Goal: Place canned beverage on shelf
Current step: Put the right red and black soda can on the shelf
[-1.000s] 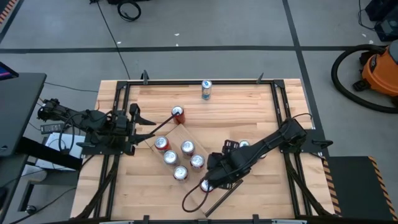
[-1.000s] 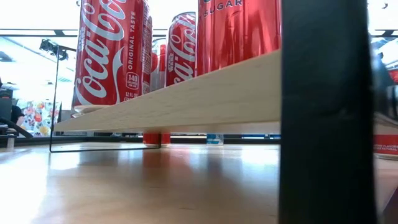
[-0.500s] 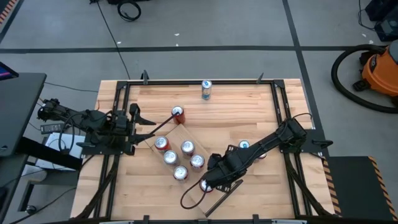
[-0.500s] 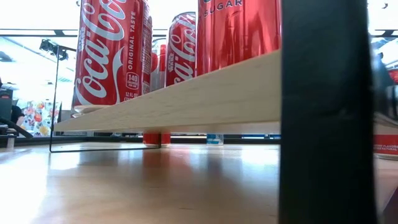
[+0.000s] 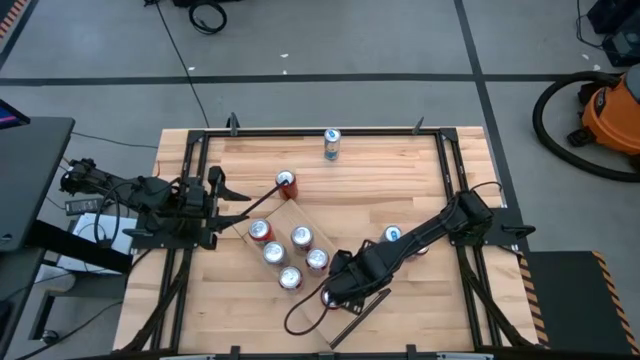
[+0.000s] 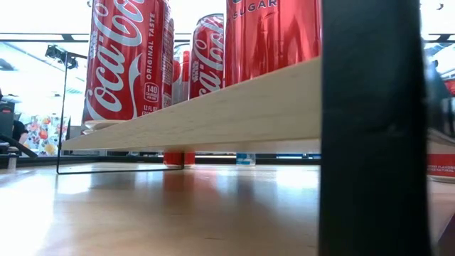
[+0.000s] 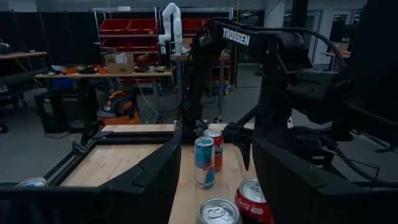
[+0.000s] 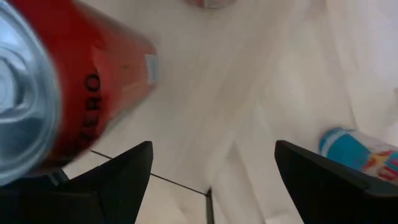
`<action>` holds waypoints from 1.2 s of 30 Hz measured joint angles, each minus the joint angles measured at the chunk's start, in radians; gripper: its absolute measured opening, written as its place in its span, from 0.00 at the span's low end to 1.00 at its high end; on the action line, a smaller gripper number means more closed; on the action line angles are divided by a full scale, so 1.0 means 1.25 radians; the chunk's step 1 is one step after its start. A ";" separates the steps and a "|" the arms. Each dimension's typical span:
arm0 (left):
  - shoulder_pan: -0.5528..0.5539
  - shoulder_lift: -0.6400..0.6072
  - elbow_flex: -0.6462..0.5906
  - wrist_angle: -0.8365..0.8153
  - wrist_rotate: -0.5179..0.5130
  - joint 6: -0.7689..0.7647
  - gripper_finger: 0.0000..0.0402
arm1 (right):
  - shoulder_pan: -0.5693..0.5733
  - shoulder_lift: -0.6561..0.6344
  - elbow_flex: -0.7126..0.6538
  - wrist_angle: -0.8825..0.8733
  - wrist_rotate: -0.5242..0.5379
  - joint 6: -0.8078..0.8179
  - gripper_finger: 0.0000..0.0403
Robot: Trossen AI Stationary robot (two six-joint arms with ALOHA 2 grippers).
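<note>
well along, by the look of it: six red cans point(image 5: 287, 255) standing on the shelf point(image 5: 296, 215), the pale plank lying at a slant in the middle of the table point(image 5: 380, 180). last of them, near the plank's right end, mostly hidden under the right gripper point(image 5: 333, 290) in the high view. right wrist view shows the fingers standing wide, nothing between them, that red can point(image 8: 56, 93) just off to one side. probably just set down, though not certain.

left to do, as judged: a red can point(image 5: 287, 182) beside the plank's far end, a blue can point(image 5: 332, 143) near the table's far edge, another blue can point(image 5: 392, 235) beside the right arm, all on the tabletop.

left gripper point(image 5: 250, 205) waiting at the table's left side, fingers narrow, holding nothing.

room on the plank looks tight.
</note>
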 joint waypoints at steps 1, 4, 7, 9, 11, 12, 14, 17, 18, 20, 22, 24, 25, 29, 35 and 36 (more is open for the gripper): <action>0.000 0.000 0.000 0.000 0.000 0.001 0.52 | 0.000 0.000 -0.004 0.014 -0.003 0.000 0.86; 0.000 0.000 0.000 0.000 0.000 0.002 0.52 | -0.001 0.000 -0.006 0.042 -0.009 0.000 0.86; 0.000 0.000 0.000 0.000 0.000 0.002 0.52 | -0.001 0.000 -0.006 0.045 -0.002 0.000 0.86; 0.000 0.000 0.000 0.000 0.000 0.002 0.52 | -0.001 0.000 -0.006 0.049 0.001 0.000 0.86; 0.000 0.000 0.000 0.000 0.000 0.002 0.52 | -0.001 0.000 -0.006 0.060 0.001 0.000 0.86; 0.000 0.000 0.000 0.000 0.000 0.002 0.52 | -0.001 0.000 -0.006 0.068 0.002 0.000 0.86; 0.000 0.000 0.000 0.000 0.000 0.002 0.52 | -0.002 0.000 -0.006 0.083 0.002 0.000 0.86; 0.000 0.000 0.000 0.000 0.000 0.001 0.52 | -0.005 0.000 -0.006 0.095 0.004 0.000 0.86; 0.000 0.000 0.000 0.000 0.000 0.001 0.52 | -0.006 0.000 -0.006 0.098 0.005 0.000 0.86; 0.000 0.000 0.000 0.000 0.000 0.001 0.52 | -0.008 0.000 -0.006 0.104 0.005 0.000 0.86; 0.000 0.000 0.000 0.000 0.000 0.001 0.52 | -0.011 0.000 -0.006 0.113 0.006 0.000 0.86; 0.000 0.000 0.000 0.000 0.000 0.001 0.52 | -0.013 0.000 -0.006 0.122 0.007 0.000 0.86; 0.000 0.000 0.000 0.000 0.000 0.001 0.52 | -0.014 0.000 -0.006 0.128 0.007 0.000 0.86; 0.000 0.000 0.000 0.000 0.000 0.001 0.52 | -0.016 0.000 -0.006 0.134 0.008 0.019 0.86; 0.000 0.000 0.000 0.000 0.000 0.001 0.52 | -0.016 0.000 -0.006 0.156 0.008 0.033 0.86; 0.000 0.000 0.000 0.000 0.000 0.001 0.52 | -0.016 0.000 -0.006 0.161 0.008 0.035 0.86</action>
